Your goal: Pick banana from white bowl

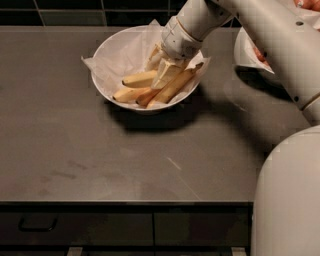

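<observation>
The white bowl, lined with crinkled white paper, stands on the dark counter at upper centre. Four bananas lie in it. The plump yellow banana lies uppermost, and its right end runs under my gripper. A second yellow one lies below it. A slimmer orange-tinted one slants up to the right. My gripper is down inside the bowl, reaching in from the upper right, right at the plump banana's right end.
A second white bowl with red strawberries stands at the upper right, partly behind my arm. My white base fills the lower right. A dark tiled wall runs behind the counter, and drawers sit below its front edge.
</observation>
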### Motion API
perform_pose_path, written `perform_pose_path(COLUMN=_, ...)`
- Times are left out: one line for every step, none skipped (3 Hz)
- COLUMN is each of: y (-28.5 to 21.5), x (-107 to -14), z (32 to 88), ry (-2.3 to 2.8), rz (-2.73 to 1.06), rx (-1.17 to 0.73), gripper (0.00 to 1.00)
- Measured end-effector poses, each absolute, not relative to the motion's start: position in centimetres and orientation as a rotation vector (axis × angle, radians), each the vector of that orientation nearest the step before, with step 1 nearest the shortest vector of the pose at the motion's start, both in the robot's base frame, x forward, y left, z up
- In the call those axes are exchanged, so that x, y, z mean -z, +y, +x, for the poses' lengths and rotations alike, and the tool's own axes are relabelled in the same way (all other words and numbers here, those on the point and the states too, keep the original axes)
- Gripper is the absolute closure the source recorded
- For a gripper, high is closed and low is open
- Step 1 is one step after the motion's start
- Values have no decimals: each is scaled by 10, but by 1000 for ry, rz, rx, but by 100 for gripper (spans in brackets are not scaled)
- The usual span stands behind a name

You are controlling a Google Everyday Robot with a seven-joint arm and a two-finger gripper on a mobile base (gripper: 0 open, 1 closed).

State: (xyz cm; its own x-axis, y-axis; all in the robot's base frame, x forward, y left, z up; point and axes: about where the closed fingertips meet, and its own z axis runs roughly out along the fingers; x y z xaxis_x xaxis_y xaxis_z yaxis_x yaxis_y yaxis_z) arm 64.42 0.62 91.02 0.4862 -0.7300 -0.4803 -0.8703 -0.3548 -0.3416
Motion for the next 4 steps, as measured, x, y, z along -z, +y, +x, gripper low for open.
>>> perform_pose_path(y=0, x=-941, z=628, ry=1334, rz=-2113, rx=-259, gripper=100)
perform_pose_path(y=-5, x=-973, z=600, ry=1375, rz=-2051, rx=-181, gripper=100)
perform_pose_path(y=-8, x=-998, z=569, ry=1435, rz=-1985, rx=-119, gripper=100)
perform_pose_path(y=-11, x=-1013, z=540, ry=1502, rz=-1922, rx=-87, gripper=100)
